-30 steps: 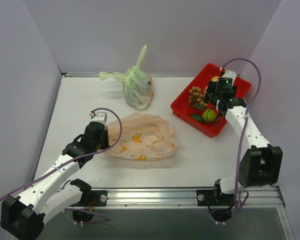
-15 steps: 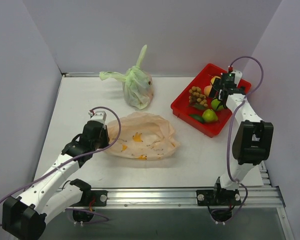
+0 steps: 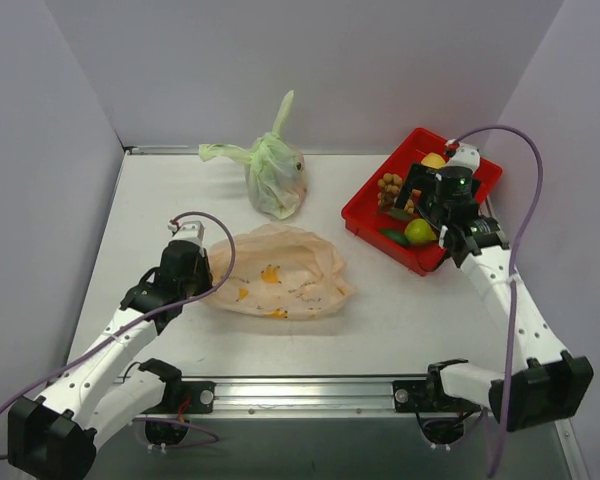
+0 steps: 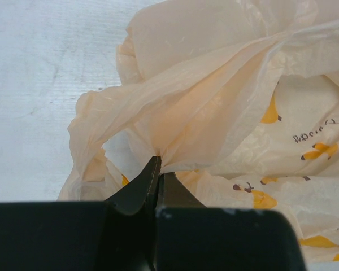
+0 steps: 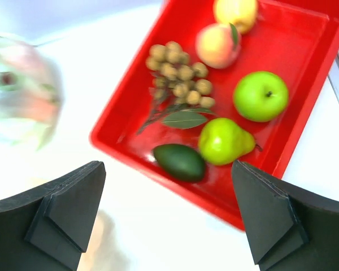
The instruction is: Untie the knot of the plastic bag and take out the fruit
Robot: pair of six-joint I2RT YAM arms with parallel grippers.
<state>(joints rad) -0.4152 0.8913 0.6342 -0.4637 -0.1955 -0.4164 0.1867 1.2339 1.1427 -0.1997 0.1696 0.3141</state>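
The pale orange plastic bag (image 3: 280,275) lies slack and flat on the table, with no tied knot showing. My left gripper (image 3: 193,262) is at its left end, shut on a gathered fold of the bag (image 4: 226,101); its fingertips (image 4: 152,169) pinch the plastic. My right gripper (image 3: 423,200) is open and empty, hovering over the near edge of the red tray (image 3: 365,215). In the tray (image 5: 305,45) lie the fruit: a green apple (image 5: 260,96), a green pear (image 5: 223,141), a dark avocado (image 5: 179,162), a peach (image 5: 216,45), a yellow fruit (image 5: 235,12) and brown balls (image 5: 181,73).
A tied translucent green bag (image 3: 275,175) stands at the back centre, its tail upright; it shows blurred in the right wrist view (image 5: 20,90). Grey walls enclose the table on three sides. A metal rail runs along the near edge.
My right arm has risen over the tray, its gripper open and empty. My left gripper has shifted slightly left, still pinching the bag.
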